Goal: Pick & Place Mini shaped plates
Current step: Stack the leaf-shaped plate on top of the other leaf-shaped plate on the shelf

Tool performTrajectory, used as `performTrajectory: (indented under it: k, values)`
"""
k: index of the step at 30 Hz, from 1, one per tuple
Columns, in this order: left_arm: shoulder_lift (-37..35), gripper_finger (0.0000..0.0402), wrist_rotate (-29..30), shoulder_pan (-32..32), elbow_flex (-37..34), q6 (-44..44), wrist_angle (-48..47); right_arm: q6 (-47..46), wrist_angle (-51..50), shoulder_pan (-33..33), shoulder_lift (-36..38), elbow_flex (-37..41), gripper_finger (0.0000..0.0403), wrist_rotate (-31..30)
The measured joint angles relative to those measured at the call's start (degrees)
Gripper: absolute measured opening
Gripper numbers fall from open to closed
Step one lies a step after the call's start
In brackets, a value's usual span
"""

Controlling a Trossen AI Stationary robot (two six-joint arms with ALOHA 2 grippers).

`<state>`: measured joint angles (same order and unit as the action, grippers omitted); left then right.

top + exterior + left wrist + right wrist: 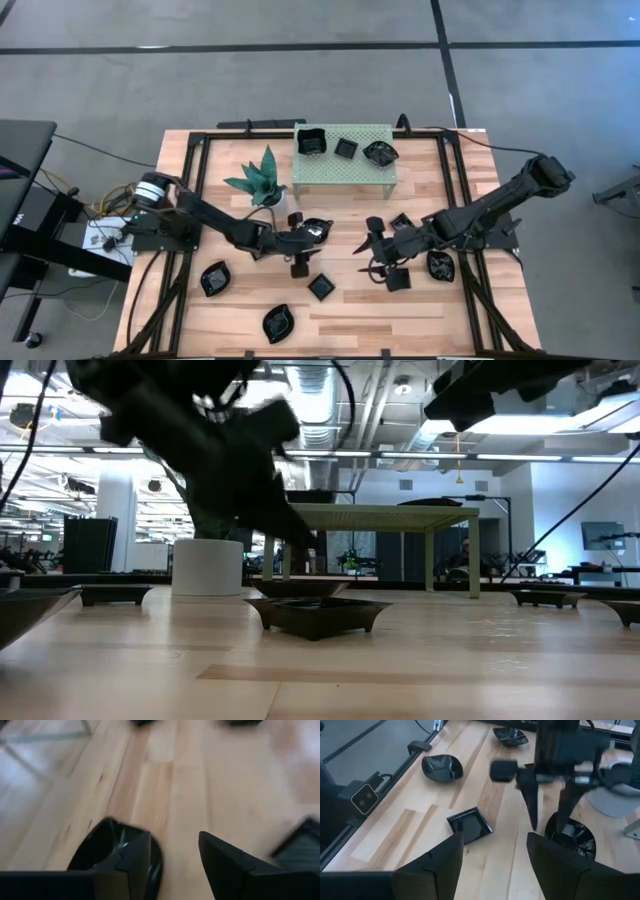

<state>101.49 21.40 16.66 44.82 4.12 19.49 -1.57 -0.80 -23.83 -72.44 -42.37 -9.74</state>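
I'm seeing even overhead light washing over the table, shadows staying soft. Ceiling strips are glaring in the low view, and the arm there is smearing. Left wrist view is blurring heavily.

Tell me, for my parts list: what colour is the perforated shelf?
Pale green shelf, clearest in the high view.
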Motion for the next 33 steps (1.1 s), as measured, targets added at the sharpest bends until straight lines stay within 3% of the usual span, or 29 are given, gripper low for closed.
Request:
performTrajectory:
  k: [5,13,19,24,33]
  values:
    - [4.1,0.0159,0.1,-1.9,0.0,0.9,0.0,0.0,-0.7,0.0,0.0,0.0,0.0214,0.0]
    - [4.9,0.0136,0.0,-2.1,0.0,0.9,-0.1,0.0,-0.8,0.0,0.0,0.0,0.0214,0.0]
    - [4.9,0.0078,0.0,-2.1,0.0,0.9,-0.2,0.0,-0.9,0.0,0.0,0.0,0.0214,0.0]
    - [4.8,0.0010,-3.6,-1.9,0.3,0.9,0.2,0.6,-0.9,0.0,0.0,0.0,0.0214,0.0]
    - [4.8,0.0006,-14.0,0.6,6.9,-7.5,0.0,6.5,-0.6,2.3,0.0,0.1,0.0214,0.3]
